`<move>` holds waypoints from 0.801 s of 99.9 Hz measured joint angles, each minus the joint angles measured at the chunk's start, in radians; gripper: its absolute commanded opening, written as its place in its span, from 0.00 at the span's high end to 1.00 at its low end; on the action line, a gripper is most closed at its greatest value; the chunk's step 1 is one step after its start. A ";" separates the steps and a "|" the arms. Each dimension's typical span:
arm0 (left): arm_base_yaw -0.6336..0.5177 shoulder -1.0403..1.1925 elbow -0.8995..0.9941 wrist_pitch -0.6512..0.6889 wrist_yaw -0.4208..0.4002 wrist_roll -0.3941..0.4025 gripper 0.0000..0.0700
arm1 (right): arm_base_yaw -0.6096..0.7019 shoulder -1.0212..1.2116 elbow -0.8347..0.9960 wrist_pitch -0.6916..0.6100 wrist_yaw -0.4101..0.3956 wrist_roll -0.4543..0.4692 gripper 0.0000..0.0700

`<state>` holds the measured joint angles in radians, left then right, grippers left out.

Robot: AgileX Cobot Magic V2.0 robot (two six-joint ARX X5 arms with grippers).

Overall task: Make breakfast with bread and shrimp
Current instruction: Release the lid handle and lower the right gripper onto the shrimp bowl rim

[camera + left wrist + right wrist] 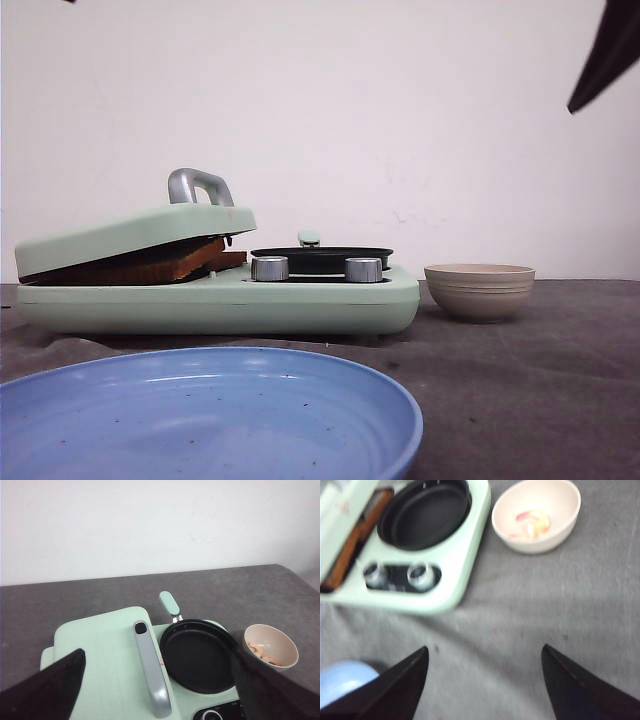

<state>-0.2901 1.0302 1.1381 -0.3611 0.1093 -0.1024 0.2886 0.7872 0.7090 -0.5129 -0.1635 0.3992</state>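
Bread (150, 264) lies clamped under the lowered lid (135, 232) of the mint-green breakfast maker, only its brown crust edge (351, 544) showing. A black pan (197, 655) sits empty on the maker's right half. Pink shrimp (532, 522) lie in a beige bowl (480, 290) to the right of the maker. My left gripper (157, 652) hovers open above the lid's silver handle (152, 672), holding nothing. My right gripper (484, 647) is open over the bare grey cloth in front of the maker, also holding nothing.
A blue plate (200, 420) fills the near left of the front view. Two silver knobs (270, 268) face forward on the maker. The pan's mint handle (169, 603) points to the back. A white wall stands behind the table.
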 measured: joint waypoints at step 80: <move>0.026 -0.423 -0.419 0.117 -0.035 0.037 0.27 | -0.232 0.894 0.722 -0.118 -0.169 -0.124 0.37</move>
<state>-0.2638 0.6075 0.7189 -0.2443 0.0742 -0.0654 0.0566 1.6810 1.4311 -0.6312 -0.3325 0.2756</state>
